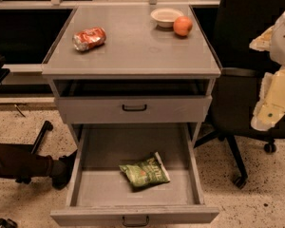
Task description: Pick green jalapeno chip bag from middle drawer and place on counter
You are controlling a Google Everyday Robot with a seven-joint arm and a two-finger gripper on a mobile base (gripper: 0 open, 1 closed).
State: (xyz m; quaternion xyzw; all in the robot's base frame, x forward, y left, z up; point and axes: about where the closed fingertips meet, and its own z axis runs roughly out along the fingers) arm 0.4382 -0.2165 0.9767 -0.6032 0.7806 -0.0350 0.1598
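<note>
Bag aslant up-right, pincer far right

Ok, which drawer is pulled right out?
The middle drawer, lower of the two seen, holding the green jalapeno chip bag; the upper drawer is barely out. The tool hangs far right.

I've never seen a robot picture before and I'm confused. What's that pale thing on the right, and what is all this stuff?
This is the robot's one camera picture, looking down at a grey cabinet from the front. The pale shape at the right edge is the robot's arm with its gripper, its grabbing hand, off beside the cabinet. On the counter lie a crushed can, a bowl and an orange. The middle drawer is pulled open. The green jalapeno chip bag lies inside it, so the gripper isn't holding it.
</note>
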